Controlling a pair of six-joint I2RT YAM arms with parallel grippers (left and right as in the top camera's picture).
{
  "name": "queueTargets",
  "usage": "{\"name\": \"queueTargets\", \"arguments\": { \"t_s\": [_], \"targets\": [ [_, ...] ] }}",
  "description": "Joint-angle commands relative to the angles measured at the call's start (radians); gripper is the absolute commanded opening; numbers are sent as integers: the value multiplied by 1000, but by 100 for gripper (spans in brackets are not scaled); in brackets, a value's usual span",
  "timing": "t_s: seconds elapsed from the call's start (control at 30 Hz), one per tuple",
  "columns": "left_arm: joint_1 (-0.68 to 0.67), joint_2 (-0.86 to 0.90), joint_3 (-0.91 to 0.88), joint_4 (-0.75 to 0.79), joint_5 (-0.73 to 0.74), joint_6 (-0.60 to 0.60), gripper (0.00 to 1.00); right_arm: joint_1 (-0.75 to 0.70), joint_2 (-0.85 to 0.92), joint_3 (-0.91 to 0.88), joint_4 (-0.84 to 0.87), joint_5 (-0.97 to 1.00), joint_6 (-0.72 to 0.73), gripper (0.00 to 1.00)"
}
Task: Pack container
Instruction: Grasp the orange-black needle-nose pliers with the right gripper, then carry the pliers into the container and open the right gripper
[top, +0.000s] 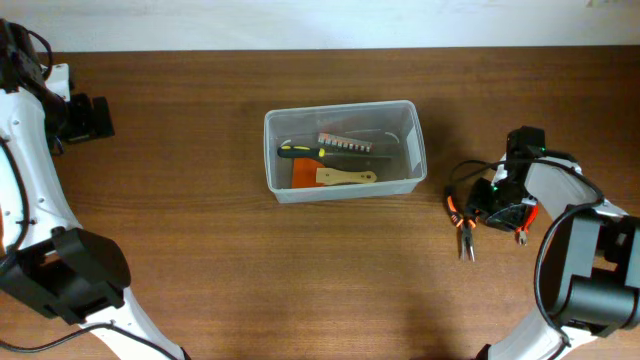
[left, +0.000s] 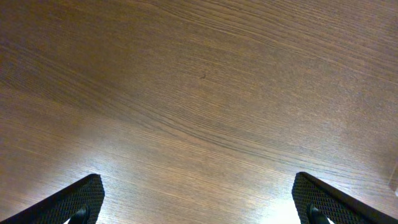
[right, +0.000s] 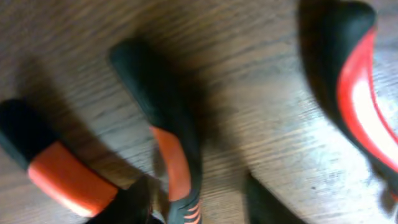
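Orange-handled pliers lie just beneath the right claw, whose grip I cannot tell; the left claw hangs spread, empty. Between both claws, the container already holds a screwdriver; pliers lie unpacked.

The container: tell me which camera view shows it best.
Overhead. It shows the whole container from above, with the items inside it. The left wrist view shows only bare table and its own fingertips. The right wrist view shows blurred orange-and-black handles up close. Neither shows the container.
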Motion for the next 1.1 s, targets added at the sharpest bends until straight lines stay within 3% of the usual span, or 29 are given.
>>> {"name": "queueTargets", "arguments": {
  "t_s": [0.0, 0.07, 0.43, 0.73, 0.97, 1.07],
  "targets": [
    [5, -6, -3, 3, 4, -12, 99, -1, 72, -18, -2, -22, 13, 25],
    [5, -6, -3, 3, 4, -12, 99, -1, 78, -18, -5, -28, 13, 4],
    [5, -6, -3, 3, 4, -12, 99, -1, 63, -1, 16, -32, -13, 4],
    [5, -6, -3, 3, 4, -12, 99, 0, -119, 137, -3, -68, -72, 4],
    [5, -6, -3, 3, 4, -12, 99, 70, -294, 247, -2, -177, -209, 4],
    [5, -6, -3, 3, 4, -12, 99, 152, -335, 283, -2, -219, -336, 4]
  ]
}}
